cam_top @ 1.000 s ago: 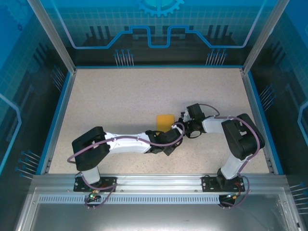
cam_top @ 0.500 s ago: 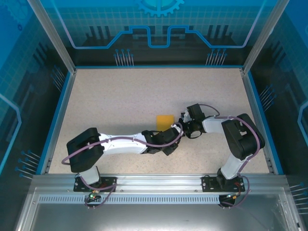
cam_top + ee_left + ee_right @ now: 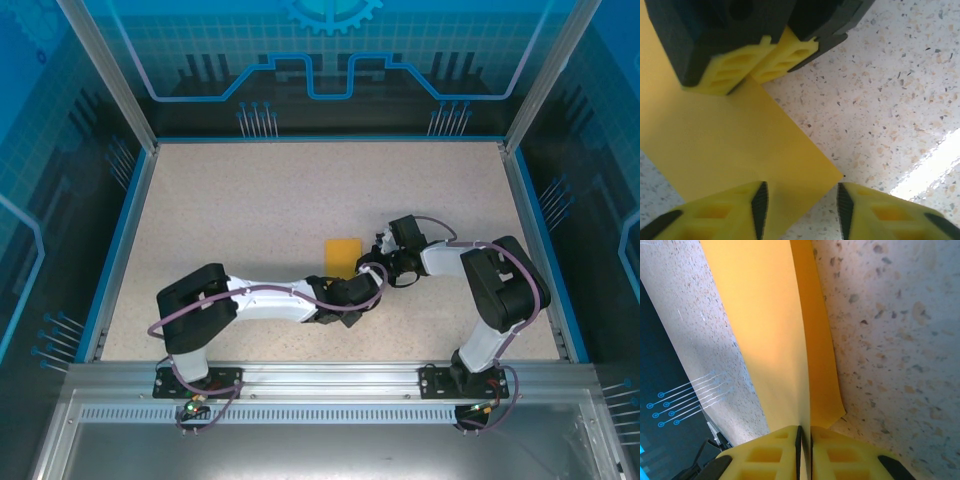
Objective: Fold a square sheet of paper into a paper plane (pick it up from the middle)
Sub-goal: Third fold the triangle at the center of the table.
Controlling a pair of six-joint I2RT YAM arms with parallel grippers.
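The square sheet of paper (image 3: 343, 256) lies on the table as an orange-yellow rectangle, folded into two layers (image 3: 775, 330). My right gripper (image 3: 374, 252) is shut on its right edge, with both fingertips pinching the layers (image 3: 804, 450). Those same fingers (image 3: 765, 60) appear clamped on the paper (image 3: 725, 145) in the left wrist view. My left gripper (image 3: 354, 281) sits at the sheet's near corner. It is open (image 3: 800, 210), one finger over the paper, the other over bare table, and the corner pokes between them.
The speckled table (image 3: 250, 200) stretches wide to the left and back of the paper. A blue rim (image 3: 120, 250) and glass walls enclose it. Both forearms meet close together near the table's middle, front of centre.
My left gripper went from shut to open beside the sheet's near corner, and its arm shifted a little. More of the paper's near end now shows. The right gripper kept its pinch.
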